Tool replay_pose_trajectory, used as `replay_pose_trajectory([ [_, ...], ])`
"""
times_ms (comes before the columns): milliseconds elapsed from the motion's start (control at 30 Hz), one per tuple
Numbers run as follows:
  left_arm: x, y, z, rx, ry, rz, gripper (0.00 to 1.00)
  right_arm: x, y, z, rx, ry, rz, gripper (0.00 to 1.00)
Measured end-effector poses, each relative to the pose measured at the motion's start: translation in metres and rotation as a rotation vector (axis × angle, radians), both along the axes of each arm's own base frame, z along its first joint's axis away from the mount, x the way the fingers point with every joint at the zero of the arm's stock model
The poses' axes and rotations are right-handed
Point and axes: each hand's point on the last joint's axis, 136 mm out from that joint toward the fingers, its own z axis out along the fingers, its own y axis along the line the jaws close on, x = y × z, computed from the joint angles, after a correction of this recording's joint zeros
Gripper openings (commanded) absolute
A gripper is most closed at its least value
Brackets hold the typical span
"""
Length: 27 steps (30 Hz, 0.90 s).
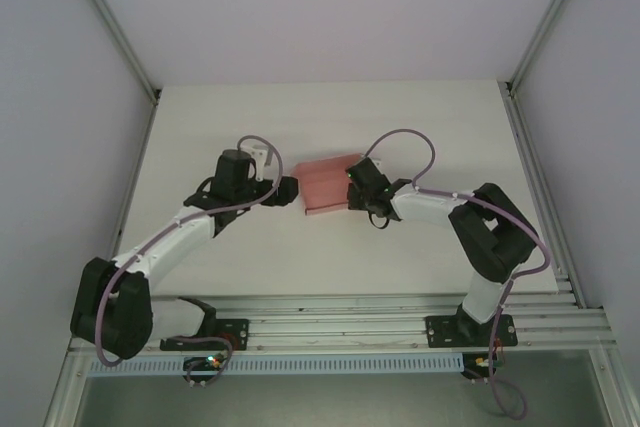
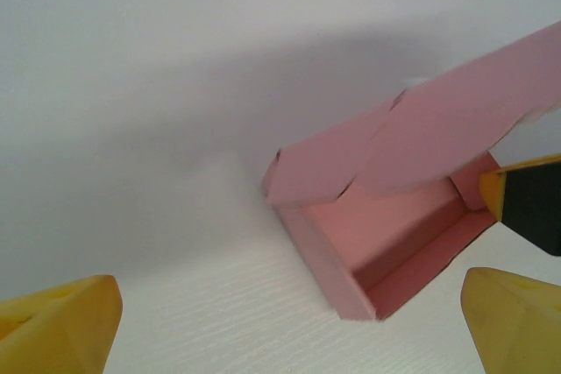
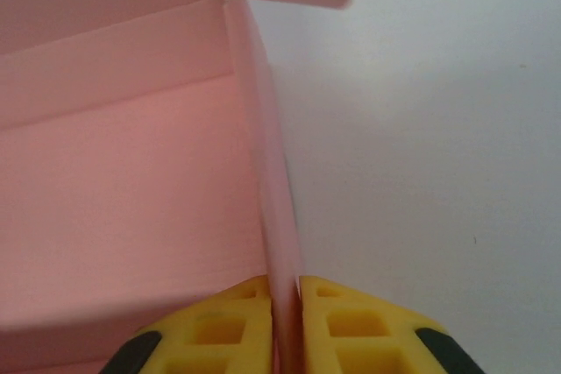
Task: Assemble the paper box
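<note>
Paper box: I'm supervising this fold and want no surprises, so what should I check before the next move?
1. Grip: right gripper pinches a paper box wall: ok.
2. Clearance: left gripper open, off the box: ok.
3. Shape: tray walls upright: ok.
4. Closure: lid flap shut: not ok, it stands raised.
5. Seating: base flat on the table: cannot tell.

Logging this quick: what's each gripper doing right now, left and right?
Left gripper: open, holding nothing.
Right gripper: closed, pinching a side wall of the paper box.
</note>
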Motion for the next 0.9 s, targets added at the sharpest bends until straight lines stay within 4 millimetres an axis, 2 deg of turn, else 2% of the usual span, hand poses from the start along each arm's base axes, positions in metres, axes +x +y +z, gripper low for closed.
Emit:
replay_pose_trajectory([
  [67,-0.001,0.002,-0.001,-0.002,0.005,0.009,1.0,0.005,0.003,0.001,-0.006,-0.013,0.003,0.0],
  [200,0.001,0.015,-0.006,-0.016,0.023,0.07,1.0,0.009,0.006,0.003,-0.012,-0.035,0.004,0.0],
  [367,0.002,0.033,-0.018,-0.096,0.089,0.165,1.0,0.003,0.004,0.006,-0.055,-0.077,-0.006,0.0],
  [467,0.004,0.021,-0.01,-0.156,0.086,0.185,0.98,-0.002,0.005,0.019,-0.119,-0.138,-0.028,0.0],
  [633,-0.002,-0.024,0.015,-0.144,0.031,0.15,0.73,-0.009,0.017,0.052,-0.173,-0.244,-0.05,0.0],
  [733,0.012,-0.025,0.03,-0.126,-0.018,0.204,0.7,-0.006,0.019,0.07,-0.16,-0.289,-0.076,0.0],
  [833,0.019,-0.018,0.03,-0.091,-0.052,0.264,0.67,-0.006,0.013,0.082,-0.146,-0.313,-0.11,0.0],
  [900,0.021,-0.02,0.027,-0.079,-0.065,0.274,0.65,-0.006,0.013,0.087,-0.133,-0.321,-0.117,0.0],
])
